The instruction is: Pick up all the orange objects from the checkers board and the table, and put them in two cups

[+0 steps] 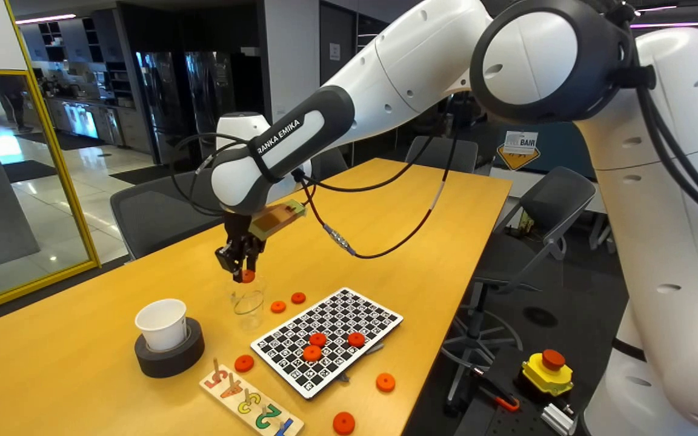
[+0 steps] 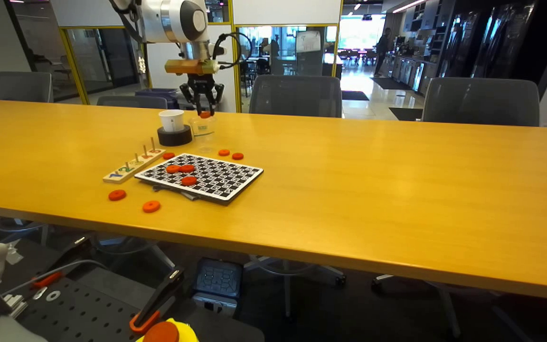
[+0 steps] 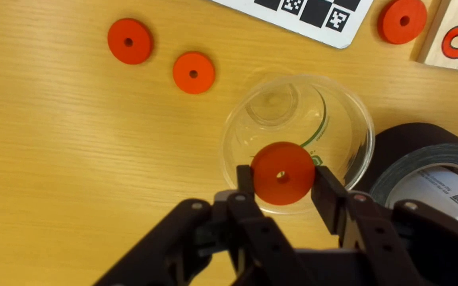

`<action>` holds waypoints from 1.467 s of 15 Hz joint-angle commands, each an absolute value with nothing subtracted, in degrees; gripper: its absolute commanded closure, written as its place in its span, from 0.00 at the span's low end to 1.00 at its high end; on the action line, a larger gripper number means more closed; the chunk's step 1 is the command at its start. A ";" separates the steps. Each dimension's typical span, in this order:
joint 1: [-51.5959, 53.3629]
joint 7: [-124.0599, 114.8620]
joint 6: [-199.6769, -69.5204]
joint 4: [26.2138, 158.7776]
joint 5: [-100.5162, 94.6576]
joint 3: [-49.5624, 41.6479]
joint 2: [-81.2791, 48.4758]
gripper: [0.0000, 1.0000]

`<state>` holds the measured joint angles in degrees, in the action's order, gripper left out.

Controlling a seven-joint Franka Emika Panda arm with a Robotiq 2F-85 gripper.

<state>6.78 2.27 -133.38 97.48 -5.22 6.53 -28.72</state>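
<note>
- Nearest, at the lower middle of an exterior view, a coin-like orange-red disc [image 1: 344, 423] lies on the smooth yellow-tan wooden bench [image 1: 113, 399], another disc [image 1: 385, 382] above and right; both remain to be collected.
- Lower left of centre: one loose disc [image 1: 244, 363], beside the pale wooden number strip [image 1: 252, 402].
- Left: the white round cup [image 1: 161, 331] seated in a dark grey ring [image 1: 170, 364]; its floor is hidden, so I cannot tell its contents.
- Centre: the flat black-and-white chequered board [image 1: 349, 309], bearing three discs [image 1: 312, 353].
- Left of centre: the clear tumbler [image 1: 246, 304]; the wrist view shows no disc on its floor, so the task looks early, eight discs lying outside.
- At its mouth, the black two-fingered tool [image 3: 283, 174] is closed on a ninth, the held disc [image 3: 286, 163], by opposite edges; release looks next.
- The held disc, being round, has no long axis; its flat face turns to the wrist view, its hole running roughly up and down.
- Farthest, right of the tumbler: two discs [image 1: 278, 306], also left.
</note>
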 commanded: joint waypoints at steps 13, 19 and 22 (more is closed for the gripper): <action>7.57 5.45 -128.90 95.32 -7.20 5.97 -28.63 0.00; 6.49 13.01 -130.95 100.56 -12.45 4.82 -24.75 0.00; 4.94 20.40 -134.26 104.66 -16.00 4.84 -22.89 0.00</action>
